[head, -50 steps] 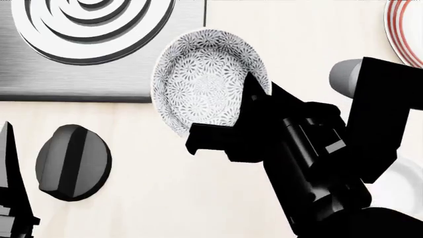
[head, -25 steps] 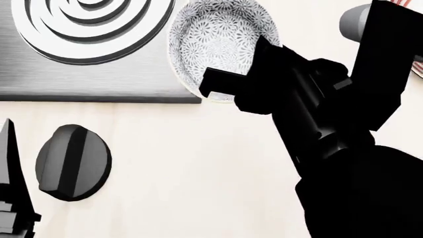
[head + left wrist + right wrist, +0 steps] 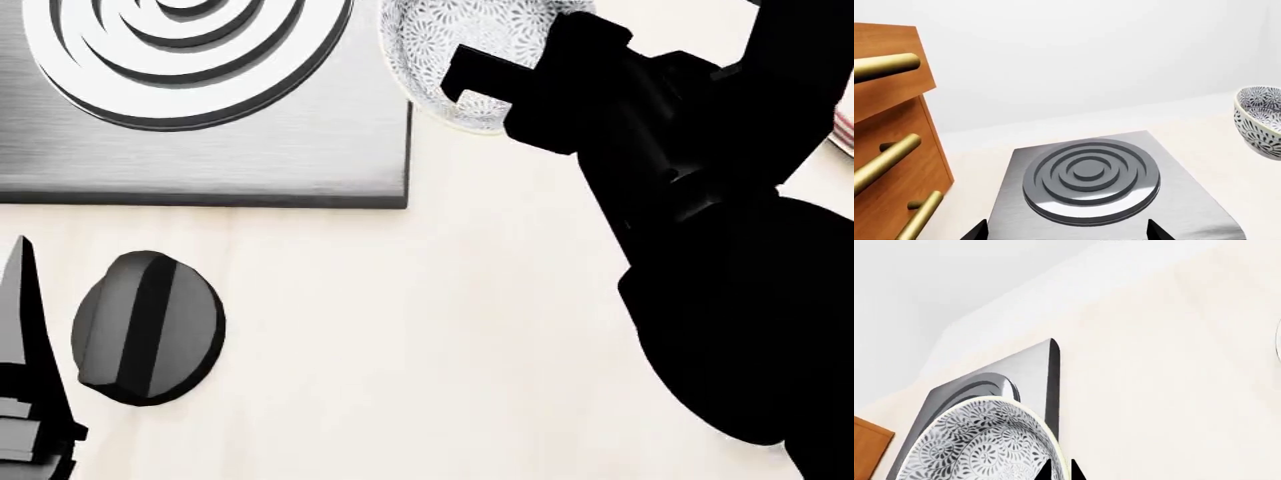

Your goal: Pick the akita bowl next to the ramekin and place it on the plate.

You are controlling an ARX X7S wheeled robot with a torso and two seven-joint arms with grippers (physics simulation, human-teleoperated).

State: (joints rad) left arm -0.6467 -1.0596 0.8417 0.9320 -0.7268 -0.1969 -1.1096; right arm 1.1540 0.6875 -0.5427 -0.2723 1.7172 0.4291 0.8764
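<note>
The akita bowl (image 3: 454, 40), white with a dense grey flower pattern, hangs tilted above the counter beside the stove's edge. My right gripper (image 3: 497, 92) is shut on its rim. In the right wrist view the bowl (image 3: 977, 440) fills the near corner, and the rim passes between the two black fingertips (image 3: 1077, 472). The left wrist view shows the same bowl (image 3: 1261, 122) in the air at the far side. A sliver of the red-ringed plate (image 3: 845, 132) shows past my right arm. The ramekin is hidden behind that arm. My left gripper (image 3: 1067, 236) is open, holding nothing.
A steel stove top (image 3: 200, 150) with a ringed burner (image 3: 187, 45) lies at the back left, with a black knob (image 3: 147, 325) on the pale counter in front of it. Wooden drawers with brass handles (image 3: 887, 155) stand beside the stove.
My right arm has carried the bowl away from me and to the right, up the head view, and the arm now covers the white cup. The left arm has not moved.
</note>
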